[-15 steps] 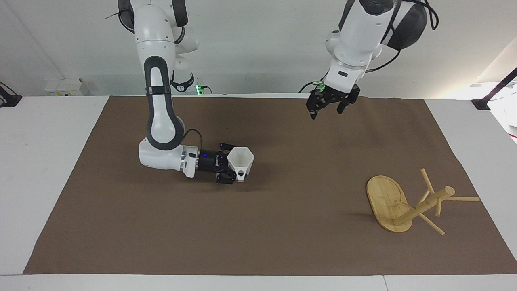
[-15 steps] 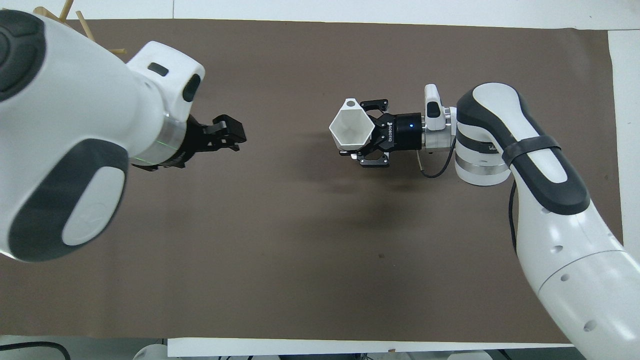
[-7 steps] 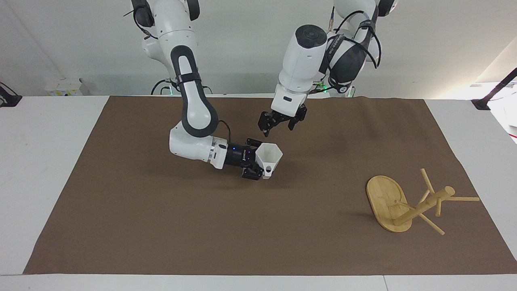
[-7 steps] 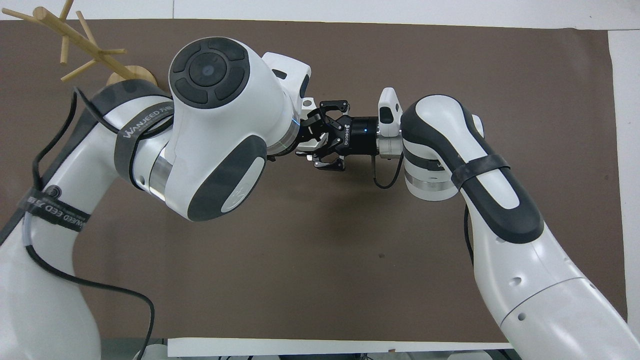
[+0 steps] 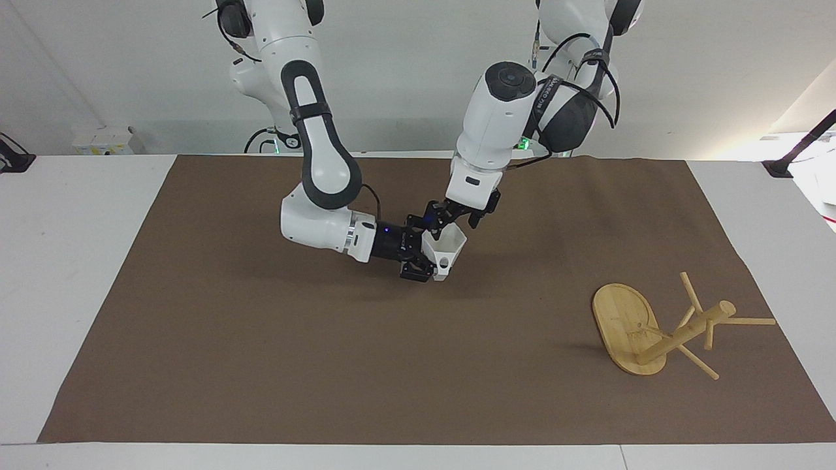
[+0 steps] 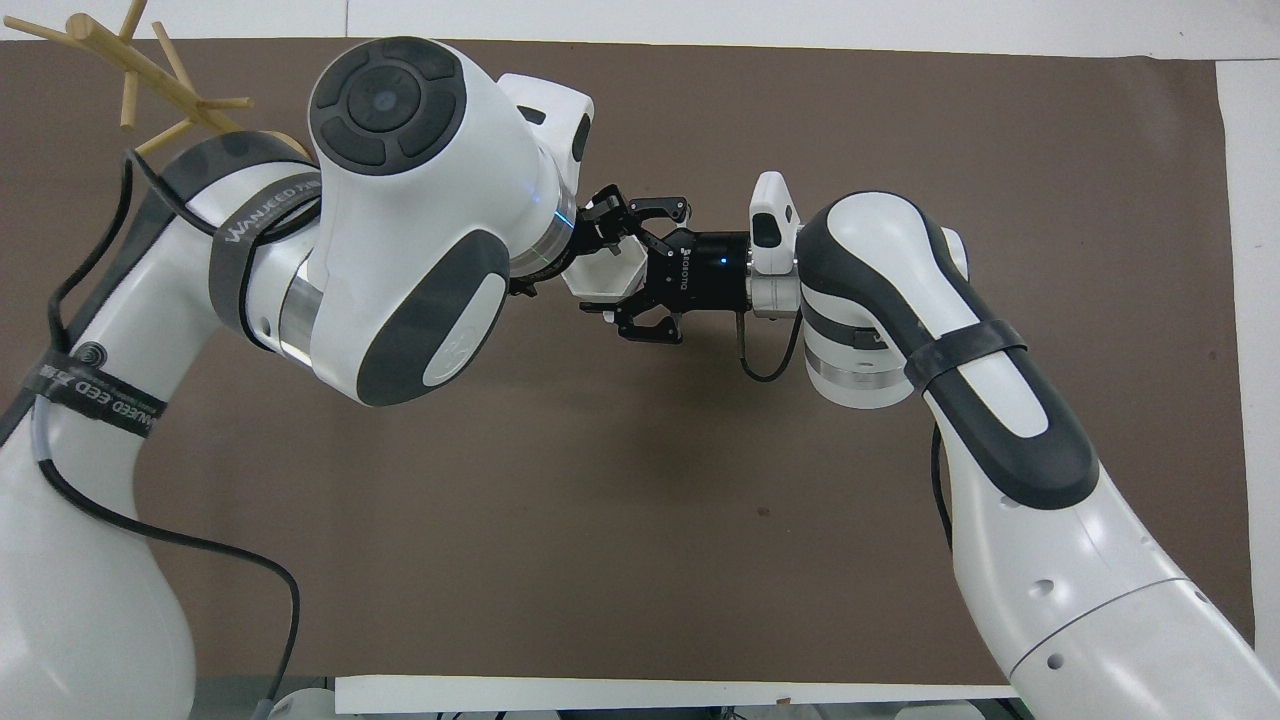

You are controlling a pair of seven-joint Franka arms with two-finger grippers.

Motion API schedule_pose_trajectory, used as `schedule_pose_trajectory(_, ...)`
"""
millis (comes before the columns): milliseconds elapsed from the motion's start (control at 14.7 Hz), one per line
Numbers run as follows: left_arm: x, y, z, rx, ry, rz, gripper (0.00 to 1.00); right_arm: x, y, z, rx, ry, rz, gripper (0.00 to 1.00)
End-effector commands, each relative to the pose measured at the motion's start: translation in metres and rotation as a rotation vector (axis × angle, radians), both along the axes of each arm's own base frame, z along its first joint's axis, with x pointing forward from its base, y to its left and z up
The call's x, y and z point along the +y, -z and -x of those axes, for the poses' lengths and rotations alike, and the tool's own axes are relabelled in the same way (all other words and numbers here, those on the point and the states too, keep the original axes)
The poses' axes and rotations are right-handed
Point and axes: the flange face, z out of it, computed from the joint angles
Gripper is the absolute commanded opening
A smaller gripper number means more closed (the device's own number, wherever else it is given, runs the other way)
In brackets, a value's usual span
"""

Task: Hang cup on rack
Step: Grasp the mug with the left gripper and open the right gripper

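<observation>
The white faceted cup point(image 5: 450, 247) is held over the middle of the brown mat, mouth up and tilted, its handle loop toward the table's outer edge. My right gripper point(image 5: 431, 256) is shut on the cup's side, reaching in level from the right arm's end. My left gripper point(image 5: 452, 220) comes down from above with its fingers spread at the cup's rim; I cannot tell whether they touch it. In the overhead view the cup point(image 6: 600, 278) shows between the right gripper point(image 6: 630, 272) and the left arm. The bamboo rack point(image 5: 679, 333) stands upright on the mat.
The rack lies toward the left arm's end of the table, farther from the robots than the cup, its oval base point(image 5: 620, 326) flat on the mat and its pegs sticking out. In the overhead view the left arm hides part of the rack point(image 6: 130, 70). The brown mat point(image 5: 261, 365) covers the table.
The right gripper carried the cup toward the middle of the mat. The left arm swung in from its own end and its gripper came down to the cup's rim.
</observation>
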Motion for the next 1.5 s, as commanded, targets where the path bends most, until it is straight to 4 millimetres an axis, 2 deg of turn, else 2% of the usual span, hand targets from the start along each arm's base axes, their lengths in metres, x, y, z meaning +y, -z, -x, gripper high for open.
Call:
schedule_pose_trajectory(0, 0.002, 0.007, 0.000, 0.004, -0.007, 0.004, 0.58, -0.002, -0.003, 0.004, 0.015, 0.031, 0.002, 0.34)
schedule_pose_trajectory(68, 0.002, 0.008, 0.000, 0.004, -0.015, 0.016, 0.10, -0.003, -0.003, 0.004, 0.015, 0.032, 0.003, 0.34)
schedule_pose_trajectory(136, 0.005, 0.018, 0.002, 0.010, -0.016, 0.010, 0.06, -0.003, -0.003, 0.004, 0.015, 0.034, 0.004, 0.34)
schedule_pose_trajectory(273, 0.006, 0.022, 0.004, -0.004, -0.020, 0.019, 0.05, -0.002, -0.003, 0.004, 0.015, 0.033, 0.004, 0.34)
schedule_pose_trajectory(341, 0.005, 0.021, 0.005, -0.008, -0.018, 0.021, 0.00, -0.003, -0.003, 0.004, 0.015, 0.035, 0.005, 0.34)
schedule_pose_trajectory(477, 0.007, 0.021, 0.004, -0.008, -0.014, 0.019, 0.00, -0.003, -0.003, 0.004, 0.016, 0.037, 0.005, 0.35)
schedule_pose_trajectory(614, 0.009, 0.018, 0.000, -0.015, -0.020, 0.018, 0.00, -0.002, -0.003, 0.004, 0.016, 0.034, 0.004, 0.36)
schedule_pose_trajectory(750, 0.008, 0.007, -0.004, -0.030, -0.022, 0.026, 0.00, -0.002, -0.003, 0.004, 0.015, 0.032, 0.003, 0.39)
schedule_pose_trajectory(818, 0.007, 0.003, -0.004, -0.030, -0.020, 0.028, 0.00, -0.003, -0.003, 0.004, 0.014, 0.032, 0.002, 0.73)
schedule_pose_trajectory(886, 0.008, -0.006, -0.005, -0.034, -0.022, 0.039, 0.00, -0.004, -0.004, 0.004, 0.012, 0.031, 0.000, 0.98)
schedule_pose_trajectory(1023, 0.013, -0.016, -0.008, -0.049, -0.028, 0.044, 0.00, -0.011, -0.002, 0.004, 0.010, 0.023, -0.005, 0.99)
schedule_pose_trajectory(1227, 0.028, -0.025, -0.016, -0.064, -0.045, 0.045, 0.00, -0.052, -0.004, -0.007, -0.019, -0.040, -0.002, 0.99)
schedule_pose_trajectory(1295, 0.041, -0.025, -0.023, -0.066, -0.062, 0.044, 0.00, -0.074, -0.006, -0.011, -0.025, -0.073, 0.015, 0.99)
schedule_pose_trajectory(1364, 0.063, -0.033, -0.030, -0.077, -0.071, 0.044, 0.00, -0.093, -0.012, -0.013, -0.035, -0.102, 0.035, 0.99)
schedule_pose_trajectory(1432, 0.084, -0.031, -0.032, -0.079, -0.064, 0.045, 0.00, -0.119, -0.027, -0.016, -0.061, -0.109, 0.071, 0.99)
